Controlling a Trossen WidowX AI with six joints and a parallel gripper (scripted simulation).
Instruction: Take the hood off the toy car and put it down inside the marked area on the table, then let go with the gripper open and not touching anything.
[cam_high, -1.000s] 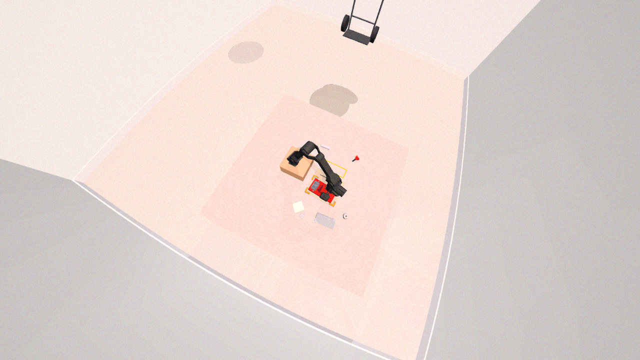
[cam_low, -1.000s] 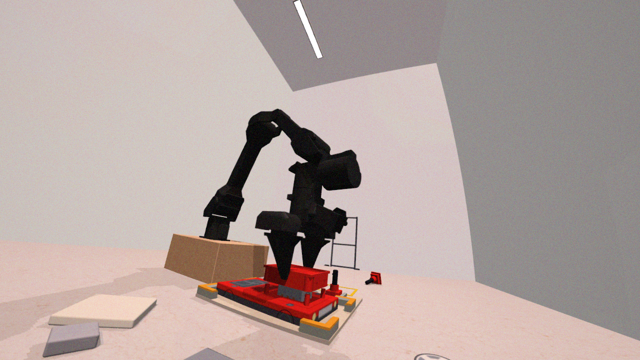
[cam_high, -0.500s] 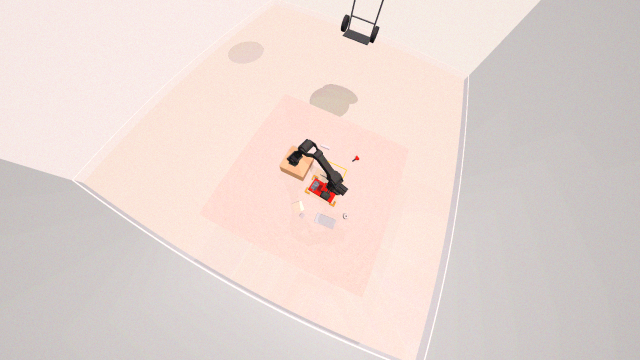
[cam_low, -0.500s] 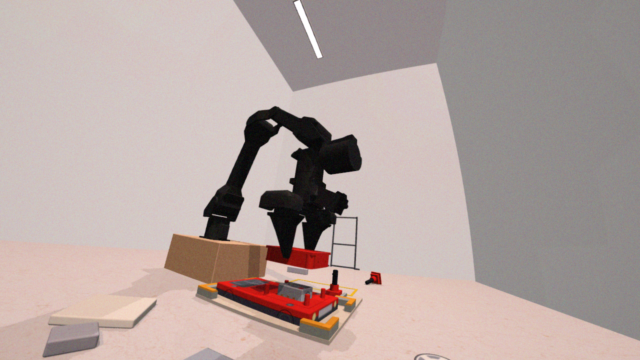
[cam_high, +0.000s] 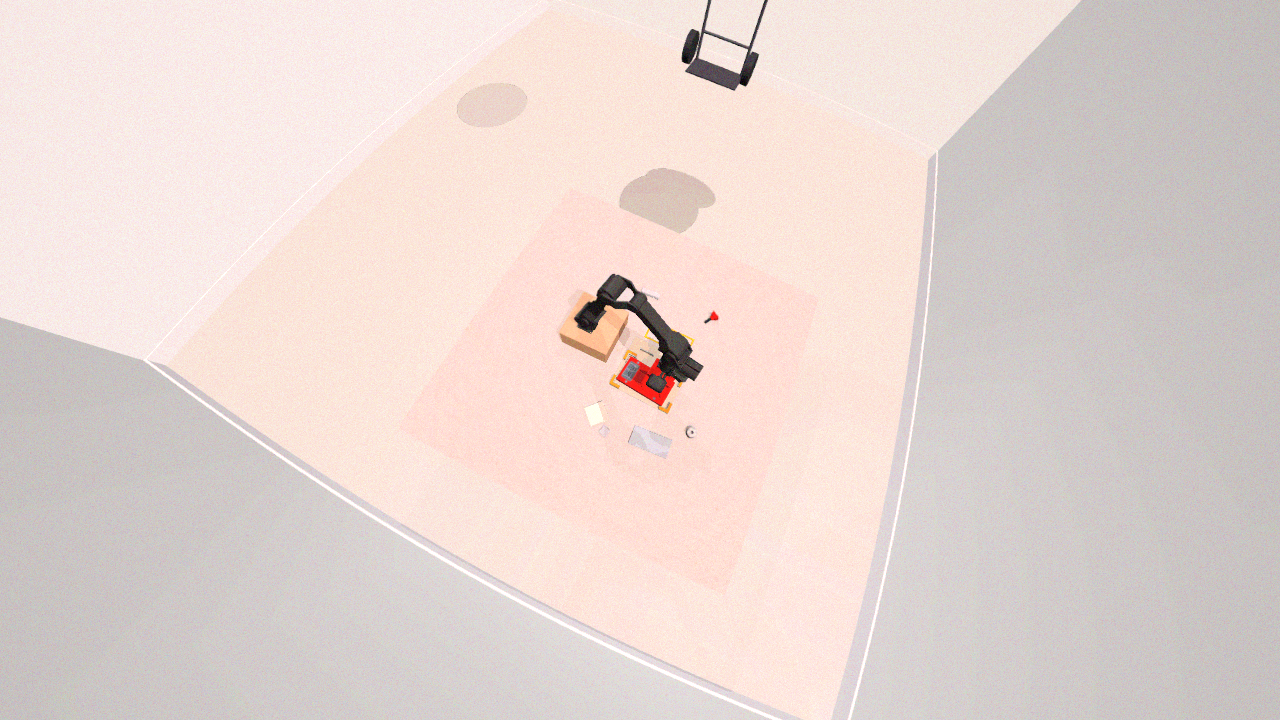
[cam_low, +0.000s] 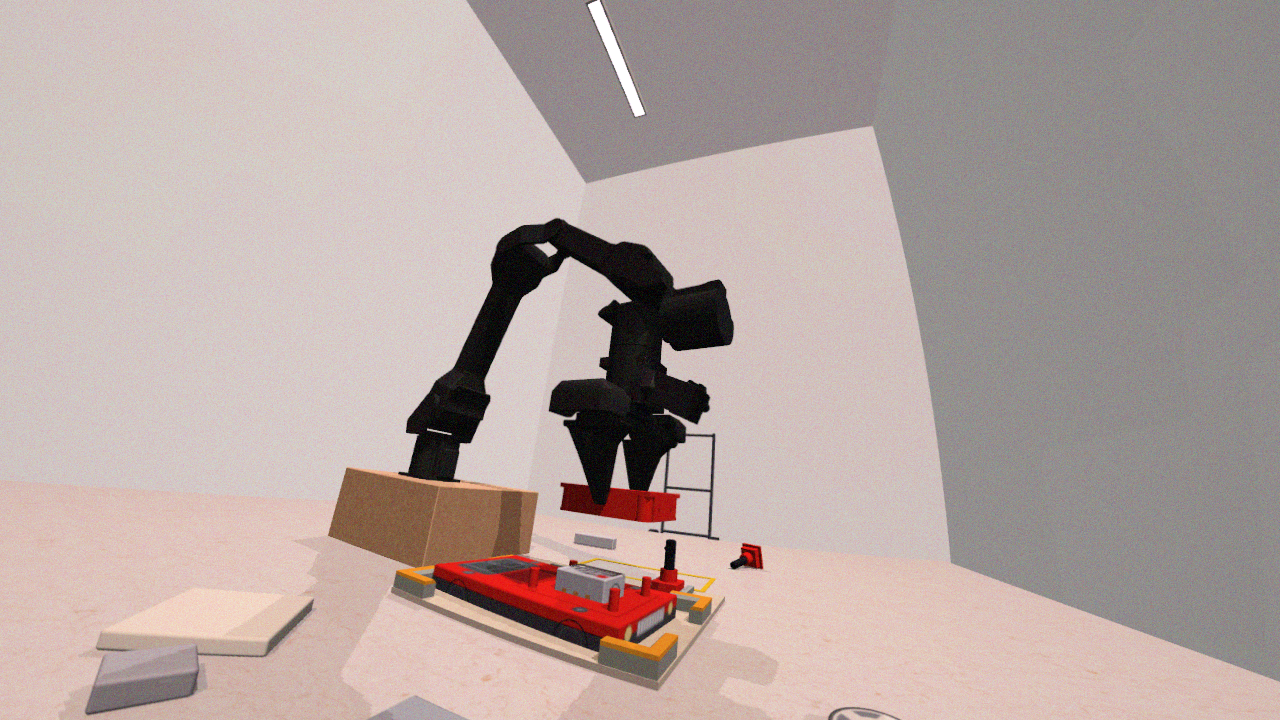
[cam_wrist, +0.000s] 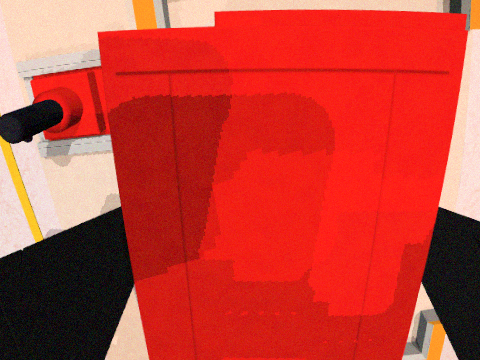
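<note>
My gripper (cam_low: 617, 488) (cam_wrist: 275, 220) (cam_high: 682, 367) is shut on the red hood (cam_low: 626, 504) (cam_wrist: 287, 194) and holds it level in the air, well above the toy car (cam_low: 528, 591) (cam_high: 637, 376). The car sits on a beige board with orange corner blocks (cam_low: 640, 658). Its grey engine block (cam_low: 588, 580) is uncovered. The marked area is a yellow outline (cam_low: 617, 562) (cam_wrist: 23, 200) on the table just behind the car. In the wrist view the hood fills most of the picture, with my black fingers at both lower sides.
A red fixture with a black upright handle (cam_low: 666, 564) (cam_wrist: 40, 116) stands at the board's edge. The arm's cardboard base box (cam_low: 429, 519) (cam_high: 590, 335), a beige slab (cam_low: 205, 617), a grey block (cam_low: 143, 676) and a small red-and-black part (cam_low: 747, 557) (cam_high: 712, 316) lie around.
</note>
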